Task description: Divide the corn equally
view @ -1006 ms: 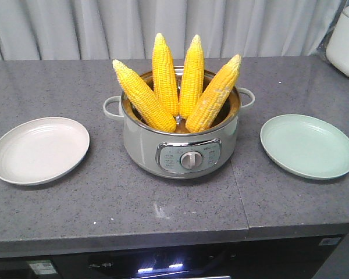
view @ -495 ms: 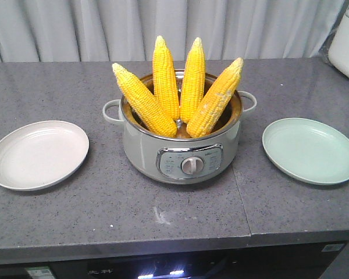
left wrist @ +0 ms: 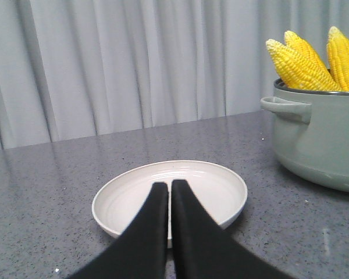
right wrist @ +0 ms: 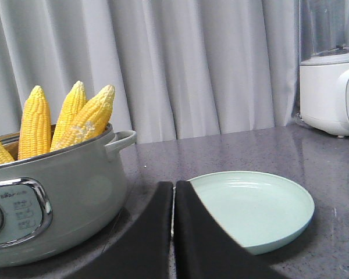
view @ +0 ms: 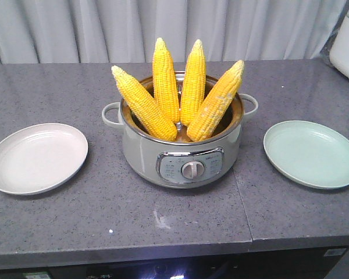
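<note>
Corn (view: 166,78) has not been shared out at all. All four cobs stand tip-up in the grey-green electric pot (view: 183,154) at the middle of the desk (view: 104,215), fanned out against its rim. Both plates are bare: the white plate (view: 38,158) on the pot's left and the pale green plate (view: 311,154) on its right, each well apart from the pot. The whole job is therefore left to do, and an equal split would, I judge, put two cobs on each plate. The left claw (left wrist: 166,186) hangs low before the white plate with its fingers pressed together, gripping nothing. The right claw (right wrist: 173,186) sits before the green plate (also pressed together and empty). Count: four cobs, two plates, one pot, two claws.
</note>
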Action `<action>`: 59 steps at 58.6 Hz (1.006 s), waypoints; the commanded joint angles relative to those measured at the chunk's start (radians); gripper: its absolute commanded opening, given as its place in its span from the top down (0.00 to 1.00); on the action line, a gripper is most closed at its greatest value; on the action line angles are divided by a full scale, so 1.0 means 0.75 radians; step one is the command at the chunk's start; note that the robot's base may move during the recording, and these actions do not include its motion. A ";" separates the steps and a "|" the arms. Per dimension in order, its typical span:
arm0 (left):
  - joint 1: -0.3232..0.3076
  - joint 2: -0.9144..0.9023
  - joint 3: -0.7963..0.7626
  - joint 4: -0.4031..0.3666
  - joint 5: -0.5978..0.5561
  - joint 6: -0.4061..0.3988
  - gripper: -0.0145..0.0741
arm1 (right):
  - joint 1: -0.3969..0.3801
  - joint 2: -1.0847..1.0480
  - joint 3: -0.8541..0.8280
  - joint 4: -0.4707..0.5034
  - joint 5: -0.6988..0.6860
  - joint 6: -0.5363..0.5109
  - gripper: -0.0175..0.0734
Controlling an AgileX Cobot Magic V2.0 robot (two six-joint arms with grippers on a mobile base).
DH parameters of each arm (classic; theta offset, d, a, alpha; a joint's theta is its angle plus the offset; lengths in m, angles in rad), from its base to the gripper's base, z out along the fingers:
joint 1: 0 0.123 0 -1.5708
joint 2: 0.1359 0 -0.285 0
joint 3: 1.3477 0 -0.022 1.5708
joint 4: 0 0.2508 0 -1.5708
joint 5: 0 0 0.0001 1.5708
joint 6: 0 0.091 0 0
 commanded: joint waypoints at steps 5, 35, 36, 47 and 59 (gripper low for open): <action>-0.002 -0.019 -0.039 -0.003 -0.093 -0.008 0.84 | -0.006 -0.006 0.024 -0.013 -0.096 -0.016 0.81; -0.002 -0.019 -0.039 -0.003 -0.093 -0.008 0.84 | -0.006 -0.006 0.024 -0.013 -0.096 -0.016 0.81; -0.002 -0.019 -0.039 -0.003 -0.093 -0.008 0.84 | -0.006 -0.006 0.024 -0.013 -0.096 -0.016 0.81; -0.002 -0.019 -0.039 -0.003 -0.093 -0.008 0.84 | -0.006 -0.006 0.024 -0.013 -0.096 -0.016 0.81; -0.002 -0.019 -0.039 -0.003 -0.093 -0.008 0.84 | -0.006 -0.006 0.024 -0.013 -0.096 -0.016 0.81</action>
